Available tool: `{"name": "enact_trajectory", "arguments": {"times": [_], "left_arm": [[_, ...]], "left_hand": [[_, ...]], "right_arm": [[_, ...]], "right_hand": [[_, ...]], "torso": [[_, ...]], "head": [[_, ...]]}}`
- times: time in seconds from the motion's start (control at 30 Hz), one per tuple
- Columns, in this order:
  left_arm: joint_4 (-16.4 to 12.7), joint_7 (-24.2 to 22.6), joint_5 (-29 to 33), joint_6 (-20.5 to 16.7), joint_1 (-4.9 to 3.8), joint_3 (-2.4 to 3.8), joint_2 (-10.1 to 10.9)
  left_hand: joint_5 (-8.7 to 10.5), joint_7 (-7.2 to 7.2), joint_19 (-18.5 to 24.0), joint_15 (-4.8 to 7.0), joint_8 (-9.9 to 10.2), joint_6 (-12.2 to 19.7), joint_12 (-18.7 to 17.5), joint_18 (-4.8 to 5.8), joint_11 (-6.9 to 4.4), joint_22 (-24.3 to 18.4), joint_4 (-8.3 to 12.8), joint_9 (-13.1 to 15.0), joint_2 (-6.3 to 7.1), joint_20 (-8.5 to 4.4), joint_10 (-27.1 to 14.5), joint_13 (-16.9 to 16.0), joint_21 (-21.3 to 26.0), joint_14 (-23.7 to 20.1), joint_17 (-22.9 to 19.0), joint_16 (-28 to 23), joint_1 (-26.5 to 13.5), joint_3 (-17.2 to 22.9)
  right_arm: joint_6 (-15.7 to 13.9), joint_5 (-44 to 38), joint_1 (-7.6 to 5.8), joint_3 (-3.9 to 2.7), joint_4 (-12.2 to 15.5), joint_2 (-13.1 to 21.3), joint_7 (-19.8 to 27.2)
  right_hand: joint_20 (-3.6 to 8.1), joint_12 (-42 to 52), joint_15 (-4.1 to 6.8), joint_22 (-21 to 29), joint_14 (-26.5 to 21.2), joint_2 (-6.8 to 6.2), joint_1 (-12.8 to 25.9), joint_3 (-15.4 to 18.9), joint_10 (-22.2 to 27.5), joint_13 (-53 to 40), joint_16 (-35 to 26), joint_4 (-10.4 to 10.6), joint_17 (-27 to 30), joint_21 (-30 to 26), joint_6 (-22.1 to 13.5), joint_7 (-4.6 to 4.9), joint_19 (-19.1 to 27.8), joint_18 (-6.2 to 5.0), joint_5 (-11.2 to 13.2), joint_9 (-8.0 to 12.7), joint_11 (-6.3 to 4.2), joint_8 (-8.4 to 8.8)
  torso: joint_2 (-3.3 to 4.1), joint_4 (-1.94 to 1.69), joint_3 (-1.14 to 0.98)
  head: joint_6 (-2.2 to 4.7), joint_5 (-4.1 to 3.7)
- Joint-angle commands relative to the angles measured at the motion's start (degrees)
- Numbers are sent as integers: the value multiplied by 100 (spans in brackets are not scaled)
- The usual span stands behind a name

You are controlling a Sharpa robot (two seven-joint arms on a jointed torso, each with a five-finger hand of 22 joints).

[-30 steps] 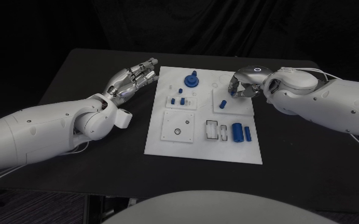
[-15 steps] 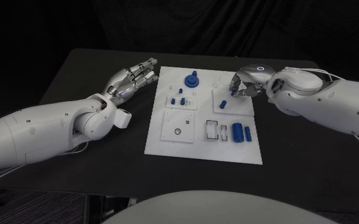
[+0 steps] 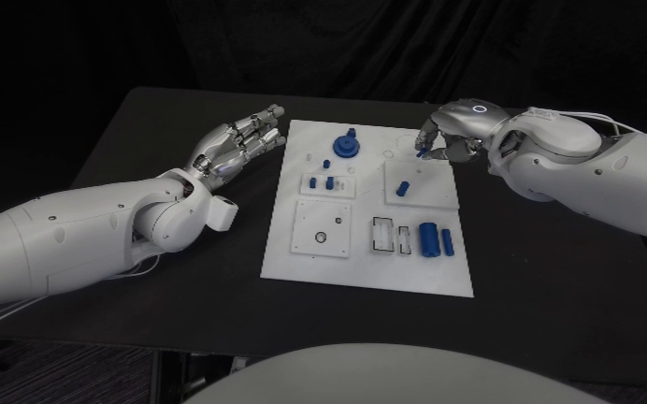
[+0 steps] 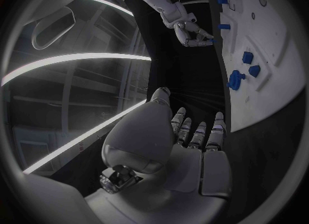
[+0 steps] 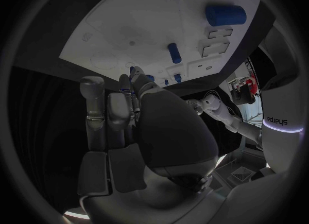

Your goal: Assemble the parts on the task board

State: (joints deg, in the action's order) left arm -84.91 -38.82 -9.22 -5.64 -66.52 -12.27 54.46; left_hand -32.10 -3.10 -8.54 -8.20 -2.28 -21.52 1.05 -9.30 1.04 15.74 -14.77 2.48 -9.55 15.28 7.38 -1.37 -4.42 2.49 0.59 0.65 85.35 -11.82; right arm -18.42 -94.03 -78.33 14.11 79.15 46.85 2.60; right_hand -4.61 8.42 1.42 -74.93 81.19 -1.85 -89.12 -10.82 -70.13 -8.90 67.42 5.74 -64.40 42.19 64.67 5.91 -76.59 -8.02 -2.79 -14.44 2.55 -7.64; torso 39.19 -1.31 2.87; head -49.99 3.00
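R hand lifted, pinching part.

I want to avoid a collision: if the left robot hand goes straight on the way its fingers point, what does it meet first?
Probably nothing on the board. The left robot hand points along the board's far edge toward the table's right side; the way looks free, though depth is unclear.

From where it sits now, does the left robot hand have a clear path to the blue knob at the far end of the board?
Probably yes. The left robot hand is open, holding nothing, just off the task board edge beside the blue knob. Nothing stands between them; the right robot hand is over the opposite side.
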Motion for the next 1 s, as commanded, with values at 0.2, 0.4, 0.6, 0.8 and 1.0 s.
{"name": "enact_trajectory", "arguments": {"times": [0.2, 0.4, 0.6, 0.8, 1.0], "left_arm": [[-4, -550, 1, 57, 13, 4, 0], [6, -549, 1, 66, 14, 4, -12], [21, -548, 1, 70, 18, 4, -29], [19, -551, 1, 69, 22, 4, -42], [17, -550, 1, 65, 24, 4, -48]], "left_hand": [[-34, -39, -48, -41, -35, -32, 32, -106, 26, -4, 22, 6, 1, -2, 40, -8, -38, -12, 7, 31, 61, 0], [-34, -45, -44, -42, -35, -38, 31, -106, 30, -12, 23, 7, 1, -2, 39, -7, -36, -13, 7, 30, 61, 0], [-33, -53, -44, -42, -36, -41, 30, -106, 38, -13, 24, 7, 0, -1, 38, -7, -36, -14, 6, 30, 61, 1], [-33, -53, -44, -42, -36, -41, 30, -106, 38, -13, 24, 7, 0, -1, 38, -7, -36, -14, 6, 30, 61, 1], [-33, -61, -41, -41, -37, -47, 30, -106, 46, -20, 25, 8, 0, -1, 37, -7, -34, -15, 6, 29, 60, 1]], "right_arm": [[-253, -12, -59, -4, 489, 179, -112], [-209, -12, -64, -2, 1010, 303, -104], [-125, -12, -45, 1, 1424, 265, -107], [-42, -12, 9, 3, 1549, 64, -111], [28, -12, 102, 3, 1513, -147, -89]], "right_hand": [[7, -32, 2, -561, 43, -1, 58, -56, -76, 14, 8, -12, -16, 44, 48, 5, -34, 88, 4, -5, 8, -19], [7, -42, 3, -569, 64, -13, 76, -63, -102, 21, 42, -15, -52, 94, 59, 8, -49, 93, 4, -1, 9, -13], [8, -49, 4, -574, 76, -21, 87, -66, -111, 26, 60, -15, -69, 119, 61, 8, -58, 96, 4, 3, 9, -6], [8, -63, 5, -573, 84, -30, 89, -76, -114, 34, 65, -23, -72, 121, 57, 9, -61, 95, 4, 9, 9, 6], [9, -99, 3, -574, 95, -35, 74, -111, -108, 54, 73, -49, -76, 138, 42, 18, -69, 96, 4, 24, 14, 34]], "torso": [[2, -1, -2], [4, -7, -2], [7, -9, -2], [4, -12, 0], [2, -10, -1]], "head": [[-1, 30], [-1, 77], [-1, 104], [-1, 90], [-1, 78]]}}
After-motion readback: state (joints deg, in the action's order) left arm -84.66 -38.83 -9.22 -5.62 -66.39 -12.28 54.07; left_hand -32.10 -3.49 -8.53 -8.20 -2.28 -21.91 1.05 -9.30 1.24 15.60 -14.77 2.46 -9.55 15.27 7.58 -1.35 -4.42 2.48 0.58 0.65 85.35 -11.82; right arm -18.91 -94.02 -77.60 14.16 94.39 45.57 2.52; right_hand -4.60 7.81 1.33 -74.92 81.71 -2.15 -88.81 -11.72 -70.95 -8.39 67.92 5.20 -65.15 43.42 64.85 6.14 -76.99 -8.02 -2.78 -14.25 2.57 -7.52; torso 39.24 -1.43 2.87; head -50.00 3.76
